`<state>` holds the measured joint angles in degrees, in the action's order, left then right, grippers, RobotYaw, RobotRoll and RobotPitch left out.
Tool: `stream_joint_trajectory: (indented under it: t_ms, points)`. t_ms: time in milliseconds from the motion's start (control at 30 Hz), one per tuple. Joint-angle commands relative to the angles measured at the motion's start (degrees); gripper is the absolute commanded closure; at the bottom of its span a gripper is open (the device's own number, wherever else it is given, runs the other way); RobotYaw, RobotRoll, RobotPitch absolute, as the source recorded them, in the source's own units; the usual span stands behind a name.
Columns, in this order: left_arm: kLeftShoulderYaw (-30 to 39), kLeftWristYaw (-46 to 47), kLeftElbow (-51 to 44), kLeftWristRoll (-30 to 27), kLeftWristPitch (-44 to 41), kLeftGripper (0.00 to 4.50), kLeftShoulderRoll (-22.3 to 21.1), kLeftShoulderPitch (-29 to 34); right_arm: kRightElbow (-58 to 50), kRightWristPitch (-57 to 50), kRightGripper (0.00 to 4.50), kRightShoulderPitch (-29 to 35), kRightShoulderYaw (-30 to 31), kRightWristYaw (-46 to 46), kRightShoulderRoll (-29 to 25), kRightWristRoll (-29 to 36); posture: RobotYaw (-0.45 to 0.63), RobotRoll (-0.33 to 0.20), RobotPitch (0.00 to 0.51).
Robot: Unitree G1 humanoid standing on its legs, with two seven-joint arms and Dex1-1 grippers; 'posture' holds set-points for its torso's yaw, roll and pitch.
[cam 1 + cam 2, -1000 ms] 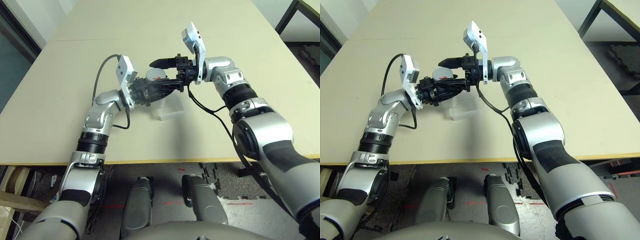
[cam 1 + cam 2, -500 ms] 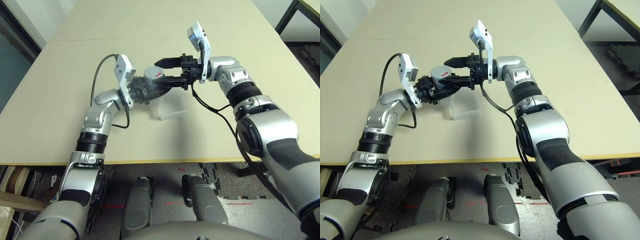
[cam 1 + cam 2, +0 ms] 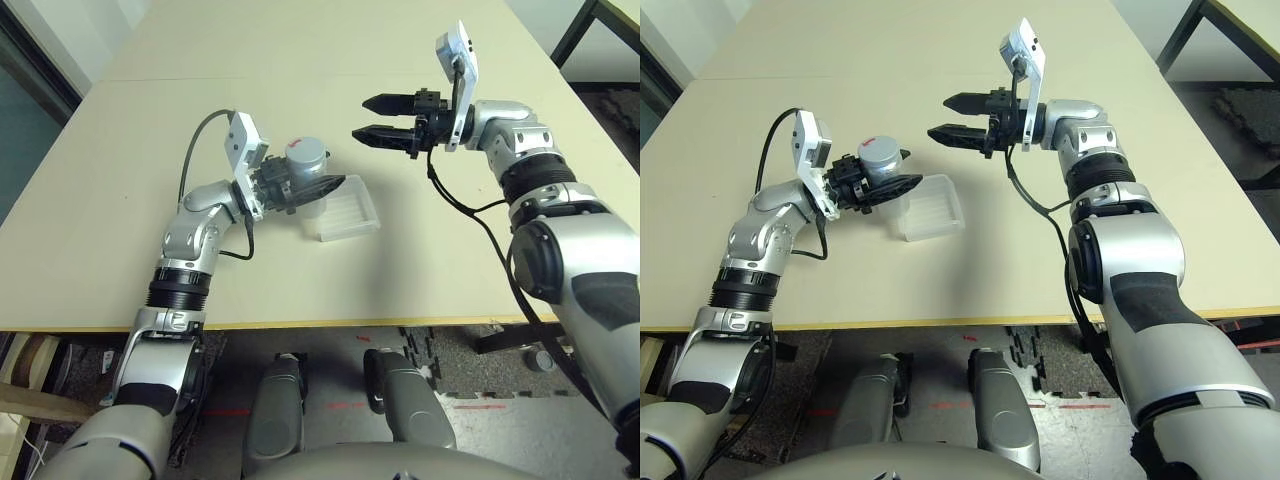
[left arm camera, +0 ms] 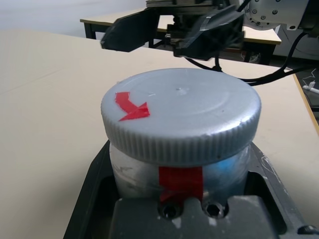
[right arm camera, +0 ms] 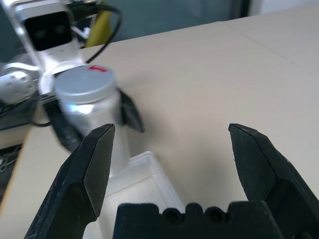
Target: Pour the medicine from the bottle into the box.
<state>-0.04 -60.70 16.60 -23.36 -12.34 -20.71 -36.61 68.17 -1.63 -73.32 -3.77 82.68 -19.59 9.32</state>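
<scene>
A silver-grey bottle is upright in the grasp of the left gripper, whose two black fingers are closed around its body, one on either side. Its round grey cap, ridged around the edge, sits on top and carries a bent red mark; a strip of red tape runs down the bottle's side below the cap. Right beside the bottle's lower part is the box, a shallow, square, translucent tray with rounded corners, lying open side up on the counter. The pictures do not make clear whether bottle and box touch, or whether the bottle's base meets the counter. Across from the bottle, well apart from it and farther to the robot's right, is the right gripper. Its fingers are released and spread, with nothing between them, and their tips point toward the robot's left. Both silver forearms reach in over the near edge of the pale beige counter, each with a white camera bracket at the wrist and black cables looping alongside. Beyond the counter, at the far right, stands another table with dark legs.
</scene>
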Motion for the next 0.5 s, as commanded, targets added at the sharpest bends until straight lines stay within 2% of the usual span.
stream_joint_trajectory:
  t_ms: [33,500]
  points:
    - [-0.1,-0.2,0.9,0.5,0.7,1.83,-0.1,-0.2,-1.7,0.0,0.0,-0.2,0.7,3.5,0.8,0.1,-0.05,0.0,0.175]
    - [-1.2,-0.6,2.9,1.0,1.9,1.83,1.8,-1.9,-7.6,-2.0,0.0,0.9,1.2,4.8,6.6,1.6,-0.07,0.0,0.173]
